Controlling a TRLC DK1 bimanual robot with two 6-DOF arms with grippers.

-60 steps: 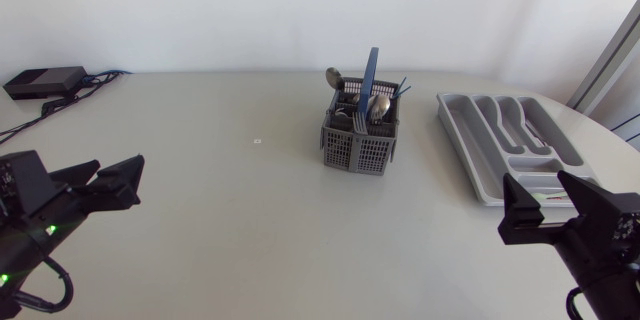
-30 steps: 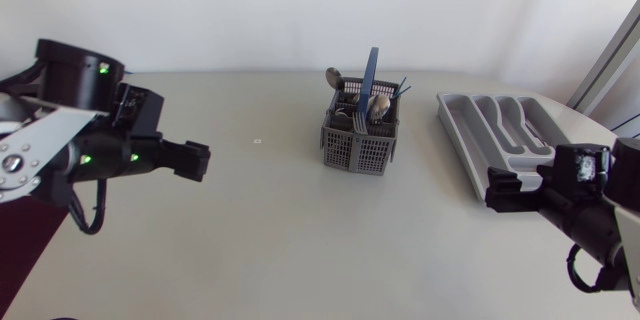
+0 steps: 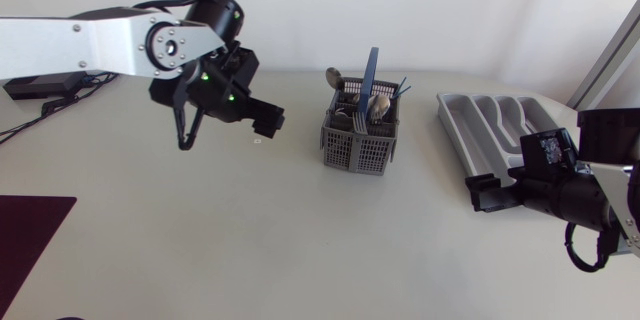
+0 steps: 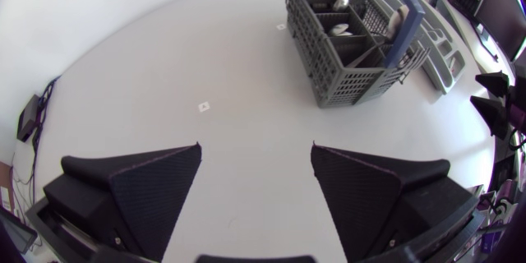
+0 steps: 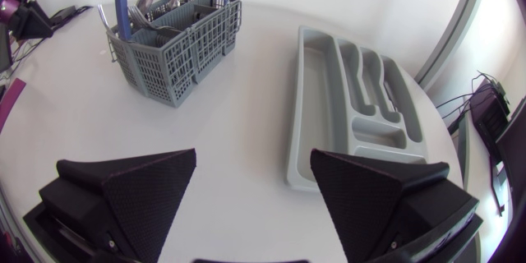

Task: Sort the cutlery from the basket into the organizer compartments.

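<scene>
A grey cutlery basket [image 3: 358,142] with a blue handle [image 3: 370,70] stands at the table's middle and holds spoons [image 3: 378,106] and other cutlery. The grey organizer [image 3: 505,132] lies to its right, and I see nothing in its compartments. My left gripper [image 3: 264,120] hangs open over the table, left of the basket. In the left wrist view the basket [image 4: 349,49] is ahead of the open gripper [image 4: 255,185]. My right gripper [image 3: 484,194] is open at the organizer's near end. Ahead of the right gripper [image 5: 255,189] lie the organizer [image 5: 353,99] and the basket [image 5: 177,41].
A black box [image 3: 45,82] with cables sits at the back left. A dark red mat [image 3: 30,218] lies at the front left corner. A small white marker [image 3: 258,141] is on the table below my left gripper.
My left arm has swung up from the front left towards the basket. My right arm has lowered and shifted a little left by the organizer's near end.
</scene>
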